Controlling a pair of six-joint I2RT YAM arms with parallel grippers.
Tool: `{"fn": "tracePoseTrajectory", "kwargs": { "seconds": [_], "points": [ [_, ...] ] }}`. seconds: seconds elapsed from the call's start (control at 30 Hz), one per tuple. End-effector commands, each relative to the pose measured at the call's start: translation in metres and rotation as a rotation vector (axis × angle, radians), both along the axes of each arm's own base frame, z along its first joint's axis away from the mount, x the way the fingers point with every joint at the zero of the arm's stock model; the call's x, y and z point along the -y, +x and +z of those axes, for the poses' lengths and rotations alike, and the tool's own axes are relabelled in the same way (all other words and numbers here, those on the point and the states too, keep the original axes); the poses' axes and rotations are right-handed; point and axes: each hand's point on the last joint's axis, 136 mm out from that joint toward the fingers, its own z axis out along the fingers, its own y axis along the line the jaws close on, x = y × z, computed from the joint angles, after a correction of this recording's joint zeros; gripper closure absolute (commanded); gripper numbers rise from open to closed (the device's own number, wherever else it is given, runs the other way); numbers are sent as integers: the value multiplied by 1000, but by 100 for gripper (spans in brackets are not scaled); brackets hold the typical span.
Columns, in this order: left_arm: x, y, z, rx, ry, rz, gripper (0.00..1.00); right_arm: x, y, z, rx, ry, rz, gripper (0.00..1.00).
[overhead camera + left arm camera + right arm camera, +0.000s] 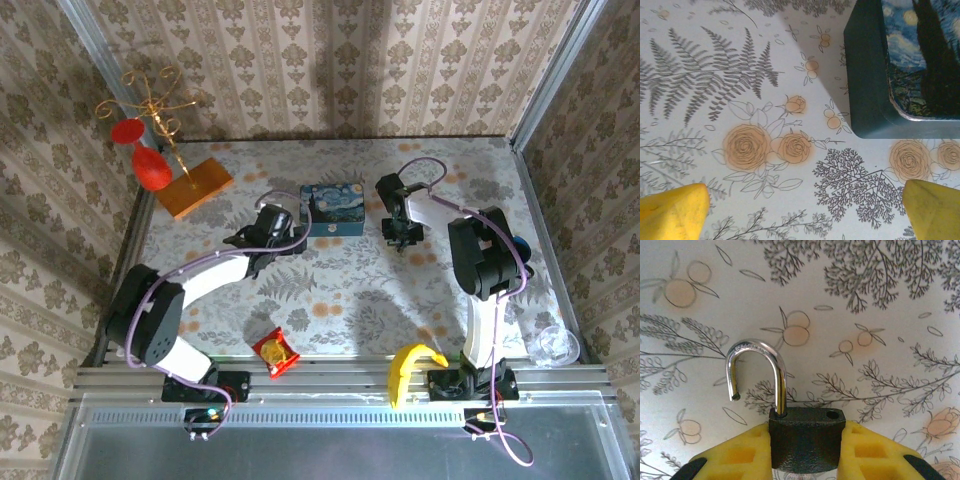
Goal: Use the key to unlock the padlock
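The padlock (806, 437) has a dark grey textured body and a silvery shackle (757, 362). The shackle stands open: its free end is swung out to the left, and the empty hole shows on the body's top right. My right gripper (806, 455) is shut on the lock's body, one yellow finger (735, 457) on each side, just above the floral cloth at the table's right middle (402, 236). My left gripper (802, 212) is open with nothing between its yellow fingers (672, 212). It hovers over the cloth beside the blue starry-night tin (875, 75).
The blue tin (333, 208) sits mid-table between the two grippers. A wooden stand with a gold rack and a red glass (190, 180) is at the back left. A red snack packet (275, 352), a banana (410, 368) and a clear cup (556, 345) lie along the near edge.
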Motion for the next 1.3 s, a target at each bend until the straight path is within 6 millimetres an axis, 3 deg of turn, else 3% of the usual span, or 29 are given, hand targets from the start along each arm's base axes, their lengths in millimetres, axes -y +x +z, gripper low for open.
{"fn": "tracePoseTrajectory", "kwargs": {
  "seconds": [0.0,0.07,0.23,0.47,0.7,0.93,1.1,1.17,1.27],
  "points": [
    [-20,-12,6,-3,-3,51,0,1,2,-4,-19,-4,-9,100],
    [-30,-17,10,4,-14,71,0,0,3,-5,-20,1,-12,98],
    [-52,-28,23,31,-35,119,0,-3,4,-6,-23,11,-14,75],
    [-91,-38,49,91,-23,191,0,-2,2,14,0,16,-16,49],
    [-142,-44,69,141,-7,301,0,6,-8,66,115,35,-28,41],
    [-186,-48,68,152,26,419,0,30,-34,118,275,19,-67,28],
    [-203,-45,68,188,47,470,0,49,-52,148,448,29,-102,23],
    [-207,-42,67,218,59,481,0,52,-56,157,528,45,-99,0],
    [-210,-36,66,282,69,474,0,64,-62,165,649,40,-115,0]
  ]
}}
